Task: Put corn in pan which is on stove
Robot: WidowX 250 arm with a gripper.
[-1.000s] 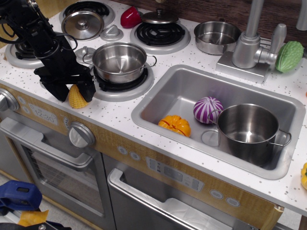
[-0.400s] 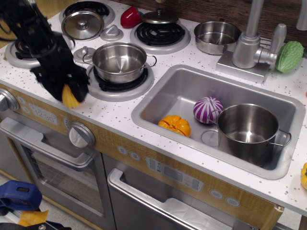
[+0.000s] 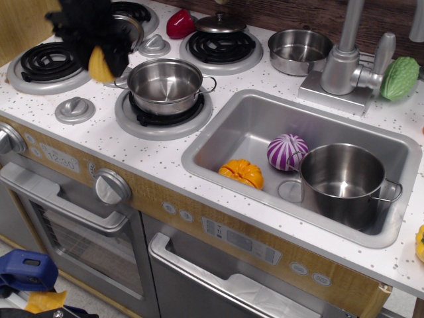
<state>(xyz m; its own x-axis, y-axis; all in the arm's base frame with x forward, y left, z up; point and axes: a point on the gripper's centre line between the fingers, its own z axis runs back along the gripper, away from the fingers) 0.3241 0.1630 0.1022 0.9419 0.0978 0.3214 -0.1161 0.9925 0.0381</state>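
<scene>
Gripper (image 3: 99,56) clamped on corn (image 3: 101,65), raised just left of pan (image 3: 165,83). Pan empty, seated on stove (image 3: 86,126) burner. Clear space above pan rim.

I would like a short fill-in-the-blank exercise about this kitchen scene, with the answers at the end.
1. The gripper holds the yellow corn in the air, to the ______ of the pan in the picture.
2. The pan stands on a burner of the stove and its inside is ______.
3. The orange toy and the purple striped ball lie in the ______.
4. The large steel pot in the sink stands ______.

Answers: left; empty; sink; upright
</scene>
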